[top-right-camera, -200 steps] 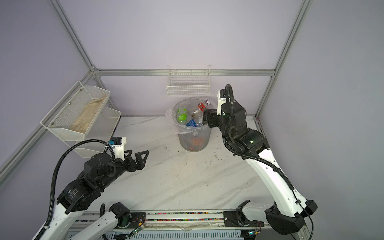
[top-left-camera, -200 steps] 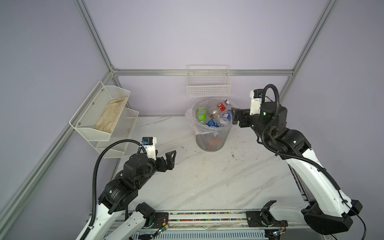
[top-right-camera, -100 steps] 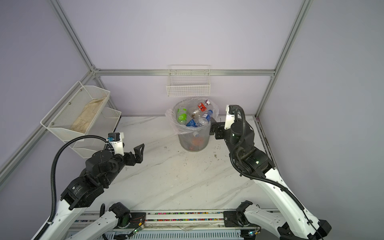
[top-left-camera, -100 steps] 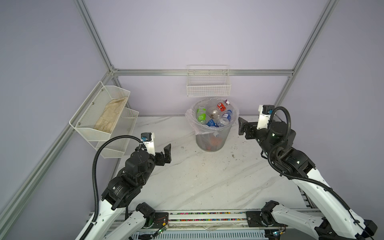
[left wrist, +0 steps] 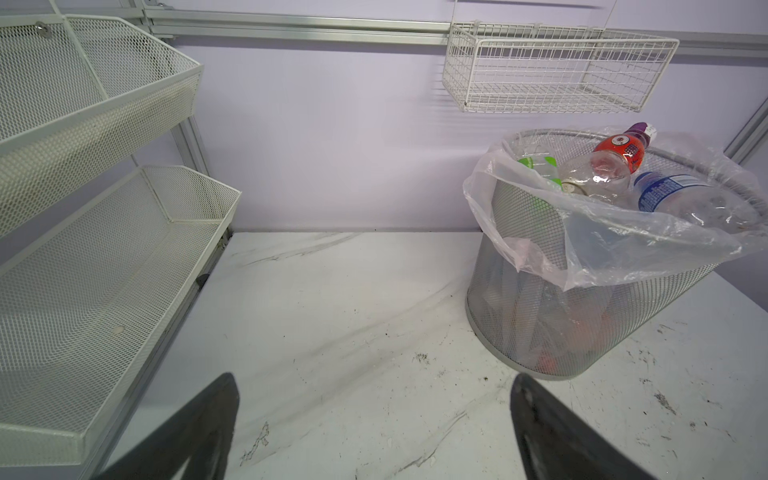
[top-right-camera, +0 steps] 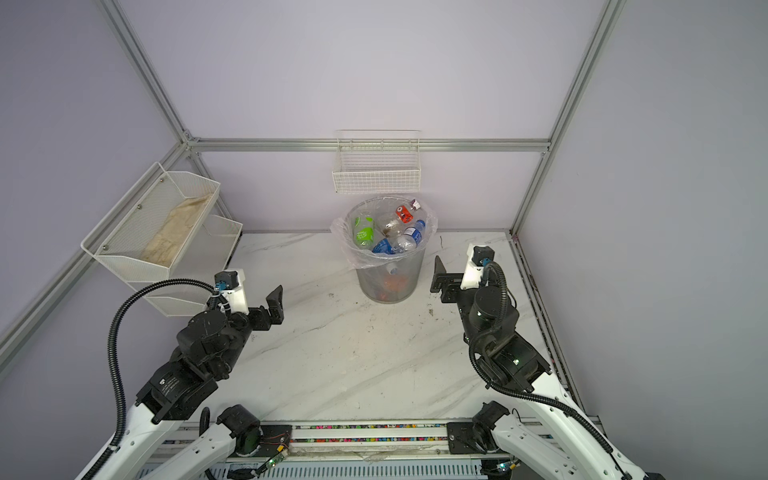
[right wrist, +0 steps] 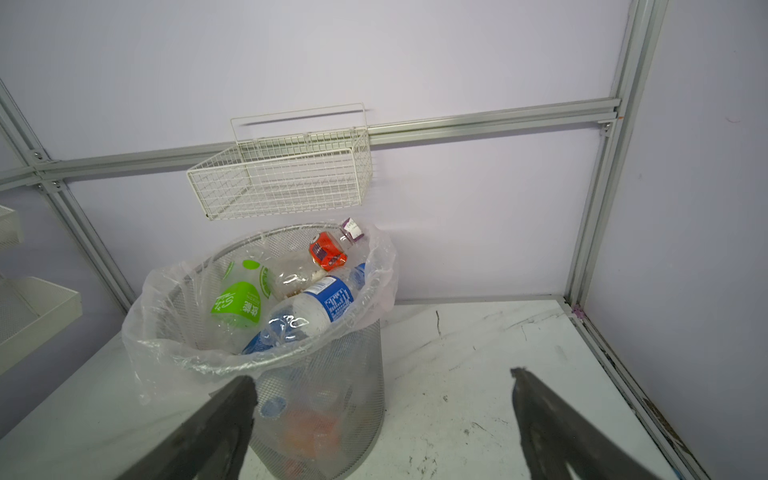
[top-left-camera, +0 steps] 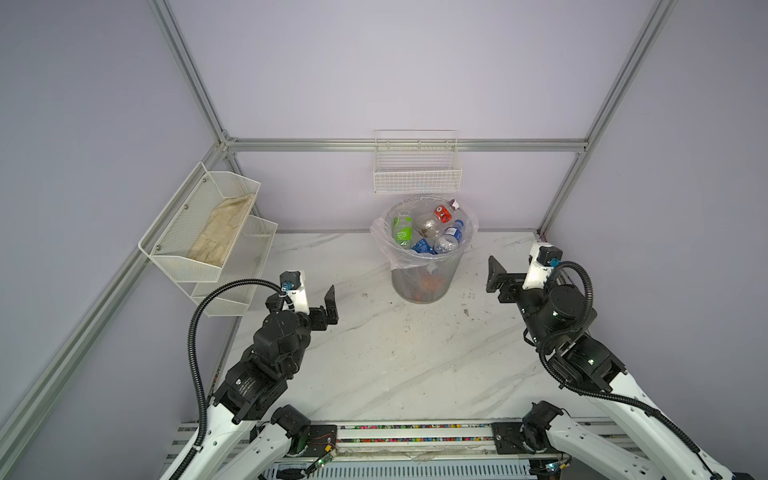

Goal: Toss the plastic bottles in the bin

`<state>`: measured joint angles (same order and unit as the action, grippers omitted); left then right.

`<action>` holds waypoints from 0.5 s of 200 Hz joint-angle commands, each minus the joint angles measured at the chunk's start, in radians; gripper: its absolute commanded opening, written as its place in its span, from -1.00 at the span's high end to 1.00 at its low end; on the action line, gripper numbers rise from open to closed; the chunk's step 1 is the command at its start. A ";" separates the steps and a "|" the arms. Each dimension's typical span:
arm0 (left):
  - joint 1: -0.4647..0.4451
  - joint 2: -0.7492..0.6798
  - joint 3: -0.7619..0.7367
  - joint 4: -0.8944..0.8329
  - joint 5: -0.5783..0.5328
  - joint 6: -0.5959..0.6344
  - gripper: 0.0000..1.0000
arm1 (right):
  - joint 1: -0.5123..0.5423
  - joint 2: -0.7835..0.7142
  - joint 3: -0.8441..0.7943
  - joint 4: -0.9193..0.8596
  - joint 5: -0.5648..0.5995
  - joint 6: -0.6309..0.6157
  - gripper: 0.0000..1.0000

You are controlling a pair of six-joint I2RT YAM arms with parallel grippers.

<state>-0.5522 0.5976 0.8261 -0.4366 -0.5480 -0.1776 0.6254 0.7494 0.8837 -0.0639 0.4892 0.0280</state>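
Observation:
The bin is a round grey mesh basket with a clear bag liner, standing at the back of the marble table. Plastic bottles lie heaped at its top: a green-labelled one, a red-labelled one and a blue-labelled one. More show dimly through the mesh. My left gripper hovers open and empty to the bin's front left. The right gripper is open and empty just right of the bin.
A white wire basket hangs on the back wall right above the bin. A two-tier white mesh shelf on the left wall holds a beige cloth. Aluminium frame posts stand in the corners. The tabletop is scuffed.
My right gripper has drawn back from over the bin's rim, down and to the right. The left gripper has moved slightly forward and left and turned toward the back wall. Both stayed open.

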 commanded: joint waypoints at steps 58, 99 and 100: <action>-0.002 -0.017 -0.177 0.145 -0.139 0.052 -1.00 | 0.002 -0.136 -0.261 0.229 0.038 -0.074 -0.95; -0.002 0.009 -0.261 0.204 -0.159 0.055 -1.00 | 0.002 -0.147 -0.360 0.293 0.090 -0.085 -0.95; -0.002 0.008 -0.262 0.207 -0.159 0.055 -1.00 | 0.002 -0.147 -0.361 0.293 0.091 -0.085 -0.95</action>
<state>-0.5522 0.5941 0.6346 -0.3183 -0.6685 -0.1368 0.6254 0.6071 0.5640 0.1352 0.5285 -0.0319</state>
